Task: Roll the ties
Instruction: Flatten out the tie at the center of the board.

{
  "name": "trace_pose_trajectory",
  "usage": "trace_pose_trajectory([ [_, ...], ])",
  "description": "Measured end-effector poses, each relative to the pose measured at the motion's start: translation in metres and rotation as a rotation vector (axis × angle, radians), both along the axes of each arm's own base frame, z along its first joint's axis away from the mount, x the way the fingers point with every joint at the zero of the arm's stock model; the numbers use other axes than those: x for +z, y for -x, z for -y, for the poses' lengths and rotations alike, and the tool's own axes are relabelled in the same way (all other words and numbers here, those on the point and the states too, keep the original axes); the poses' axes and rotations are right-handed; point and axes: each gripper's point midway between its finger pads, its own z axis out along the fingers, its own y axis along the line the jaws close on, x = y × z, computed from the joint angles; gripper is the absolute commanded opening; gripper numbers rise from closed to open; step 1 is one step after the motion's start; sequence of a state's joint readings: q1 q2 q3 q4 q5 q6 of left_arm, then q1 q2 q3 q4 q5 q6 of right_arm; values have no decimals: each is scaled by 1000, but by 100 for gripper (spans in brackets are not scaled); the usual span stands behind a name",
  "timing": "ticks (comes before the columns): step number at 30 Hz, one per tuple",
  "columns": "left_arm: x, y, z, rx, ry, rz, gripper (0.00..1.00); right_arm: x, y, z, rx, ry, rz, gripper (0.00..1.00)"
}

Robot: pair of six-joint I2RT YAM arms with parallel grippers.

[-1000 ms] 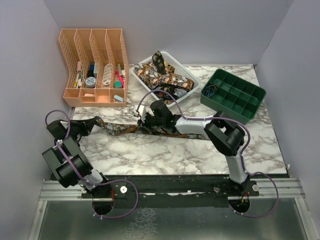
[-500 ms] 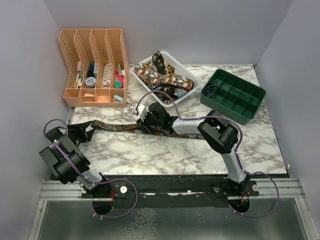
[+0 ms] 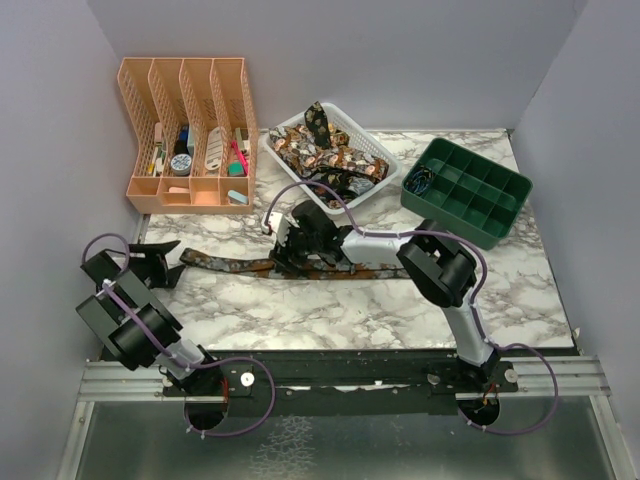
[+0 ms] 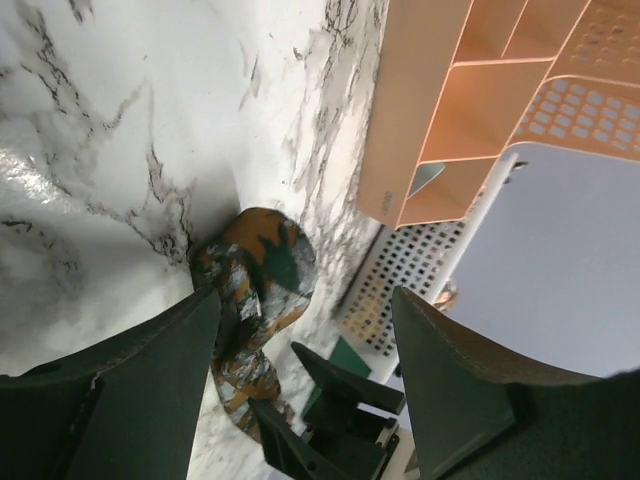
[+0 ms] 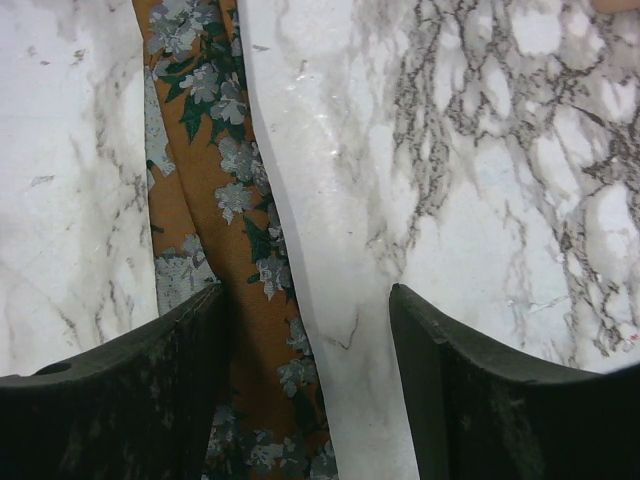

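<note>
Here, the left gripper (image 4: 302,300) sits low at the table's left edge with its jaws spread apart and nothing clamped; one end of a patterned necktie (image 3: 235,265) lies on the marble between its fingers. The right gripper (image 5: 305,295) hangs over the middle of the same tie, jaws likewise wide, and the orange floral fabric runs flat beneath it, closer to one finger than the other. The tie is stretched along the marble table (image 3: 300,310) with its long axis running left to right, the left end pointing at the left gripper and the right end passing under the right arm. The left end looks slightly curled, though no roll is formed. To roll well, one gripper probably ought to pinch that left end squarely and turn it over onto the strip, while the other pins the fabric so it stays straight and does not skew. Farther back, a white basket (image 3: 375,150) holds more ties (image 3: 315,150), with a peach desk organizer (image 3: 185,192) to its left and a green compartment tray (image 3: 465,225) to its right.
</note>
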State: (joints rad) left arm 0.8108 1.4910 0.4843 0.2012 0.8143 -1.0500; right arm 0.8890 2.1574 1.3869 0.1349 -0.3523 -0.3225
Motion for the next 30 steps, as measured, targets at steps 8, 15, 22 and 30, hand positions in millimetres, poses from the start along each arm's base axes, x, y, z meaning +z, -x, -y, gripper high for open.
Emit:
trace_pose_trajectory([
  [8,29,8,-6,-68,-199,-17,73,-4,25,3,117,26,-70,65],
  [15,39,20,-3,-82,-302,-29,76,-8,46,45,93,99,-73,65],
  [22,52,13,30,-208,-372,27,79,-9,37,108,-104,135,-109,65],
  [30,63,8,84,-453,-437,33,80,-5,23,138,-294,132,-162,70],
])
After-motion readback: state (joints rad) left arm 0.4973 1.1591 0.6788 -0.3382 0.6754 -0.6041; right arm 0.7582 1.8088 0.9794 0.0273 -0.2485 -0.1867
